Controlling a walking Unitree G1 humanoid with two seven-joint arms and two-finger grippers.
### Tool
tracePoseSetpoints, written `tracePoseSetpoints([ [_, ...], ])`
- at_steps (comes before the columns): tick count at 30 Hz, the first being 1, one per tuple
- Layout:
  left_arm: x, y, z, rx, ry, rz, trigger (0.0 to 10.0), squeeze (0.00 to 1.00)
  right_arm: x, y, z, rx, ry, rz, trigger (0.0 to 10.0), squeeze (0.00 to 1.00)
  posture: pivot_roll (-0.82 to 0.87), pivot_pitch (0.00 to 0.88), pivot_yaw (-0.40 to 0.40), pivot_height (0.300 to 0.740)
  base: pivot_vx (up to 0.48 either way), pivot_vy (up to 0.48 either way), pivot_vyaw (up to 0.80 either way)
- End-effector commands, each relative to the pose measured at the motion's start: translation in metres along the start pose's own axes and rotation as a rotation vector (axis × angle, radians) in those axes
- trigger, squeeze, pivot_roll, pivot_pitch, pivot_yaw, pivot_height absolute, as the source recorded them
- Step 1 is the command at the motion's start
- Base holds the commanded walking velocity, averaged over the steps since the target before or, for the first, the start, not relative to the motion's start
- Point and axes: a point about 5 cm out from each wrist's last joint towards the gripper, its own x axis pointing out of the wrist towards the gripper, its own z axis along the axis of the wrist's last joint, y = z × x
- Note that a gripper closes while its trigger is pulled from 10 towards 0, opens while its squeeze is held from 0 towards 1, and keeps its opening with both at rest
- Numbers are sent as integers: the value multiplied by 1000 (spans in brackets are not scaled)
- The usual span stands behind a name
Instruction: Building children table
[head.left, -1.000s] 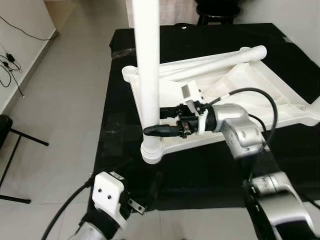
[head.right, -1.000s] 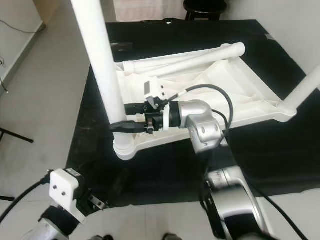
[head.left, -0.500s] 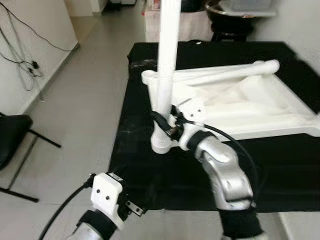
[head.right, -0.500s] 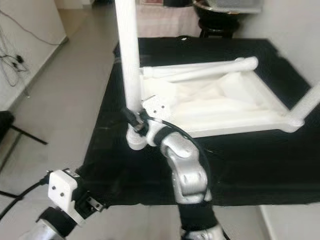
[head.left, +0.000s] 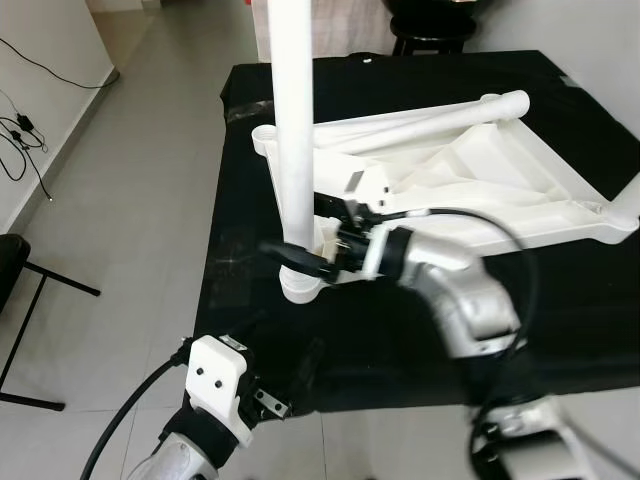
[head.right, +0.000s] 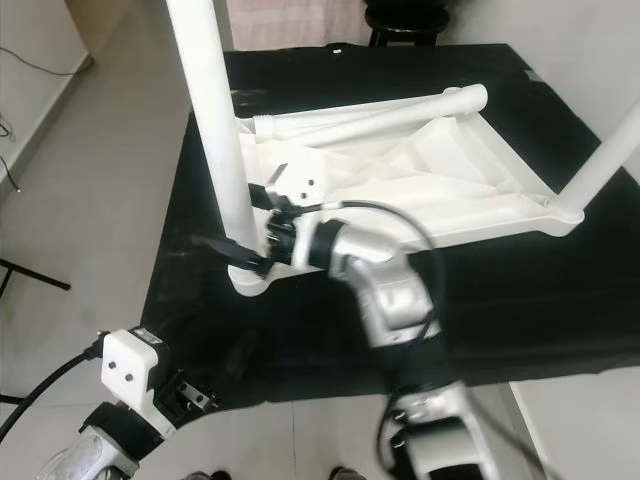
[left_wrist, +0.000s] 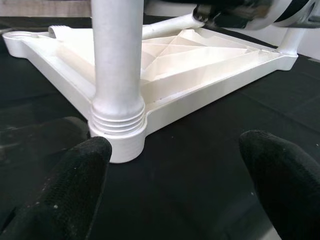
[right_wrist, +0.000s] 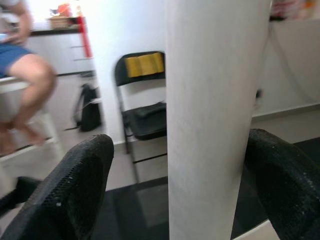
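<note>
While the right end effector (head.left: 300, 252) straddled the upright white table leg (head.left: 294, 130), fingers apart, squeezing low near its threaded socket (left_wrist: 118, 134) seemed best for twisting; left end effector (left_wrist: 175, 200) hung open.

Silver jointed right arm (head.left: 470, 300) with looping black cable; left arm's (head.left: 215, 385) white screw-dotted wrist block; black-fingered end effectors

The table frame (head.left: 470, 170) and its upright leg (head.left: 293, 130) are plain white plastic. They rest on a solid black cloth (head.left: 400, 330) over pale grey floor tiles (head.left: 130, 200). The right end effector (head.left: 300, 258) has black fingers on a silver arm; the left end effector (left_wrist: 170, 185) has black fingers too. A black folding chair (right_wrist: 142, 107) carries a yellow patch.
</note>
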Motion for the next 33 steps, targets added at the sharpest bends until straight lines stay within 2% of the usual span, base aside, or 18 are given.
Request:
tracePoseSetpoints([
  [1, -2, -1, -5, -10, 25, -1, 10000, 0, 4, -2, 0, 22, -11, 62, 10000, 0, -5, 198, -4, 740, 0, 0, 0],
  [5, -2, -1, -5, -10, 25, -1, 10000, 0, 4, -5, 2, 33, -15, 110, 10000, 0, -2, 197, -4, 740, 0, 0, 0],
  [7, -3, -2, -5, -8, 26, 1, 10000, 0, 4, -11, -1, 63, 9, 230, 10000, 0, 18, 201, -5, 740, 0, 0, 0],
  [12, -3, -3, -4, -7, 28, 5, 10000, 0, 4, -20, -1, 75, 38, 294, 10000, 0, 21, 204, -9, 740, 0, 0, 0],
  [13, -4, -4, -4, -8, 27, 6, 10000, 0, 4, -20, -1, 82, 34, 311, 0, 0, 22, 208, -10, 740, 0, 0, 0],
  [19, -4, -4, -4, -10, 27, 9, 10000, 0, -1, -18, 0, 83, 24, 367, 0, 0, 18, 211, -10, 740, 0, 0, 0],
  [21, -4, -4, -4, -10, 27, 9, 10000, 0, -2, -18, -1, 85, 21, 365, 0, 0, 18, 211, -10, 740, 0, 0, 0],
  [25, -4, -4, -4, -12, 27, 6, 10000, 0, -13, -19, -8, 89, 10, 308, 0, 0, 13, 209, -5, 740, 0, 0, 0],
  [26, -4, -4, -4, -12, 27, 6, 10000, 0, -18, -20, -13, 69, 22, 229, 0, 0, 11, 210, -10, 740, 0, 0, 0],
  [27, -4, -4, -4, -12, 27, 6, 10000, 0, -18, -20, -13, 69, 22, 229, 0, 0, 11, 210, -10, 740, 0, 0, 0],
  [28, -4, -4, -4, -13, 27, 6, 10000, 0, -21, -20, -16, 54, 31, 173, 0, 0, 11, 210, -10, 740, 0, 0, 0],
  [29, -4, -3, -4, -12, 26, 7, 10000, 0, -25, -17, -24, 74, 37, 14, 0, 0, 0, 212, -17, 740, 0, 0, 0],
  [30, -4, -3, -4, -12, 26, 7, 10000, 0, -25, -17, -24, 74, 37, 14, 0, 0, 0, 212, -17, 740, 0, 0, 0],
  [31, -4, -3, -4, -11, 26, 9, 10000, 0, -27, -13, -31, 117, 40, -121, 0, 0, 0, 212, -17, 740, 0, 0, 0],
  [32, -4, -3, -4, -11, 26, 9, 10000, 0, -27, -13, -31, 117, 40, -121, 0, 0, 0, 212, -17, 740, 0, 0, 0],
  [33, -5, -2, -4, -10, 26, 9, 10000, 0, -27, -11, -47, 111, 114, -456, 0, 0, -6, 213, -13, 740, 0, 0, 0],
])
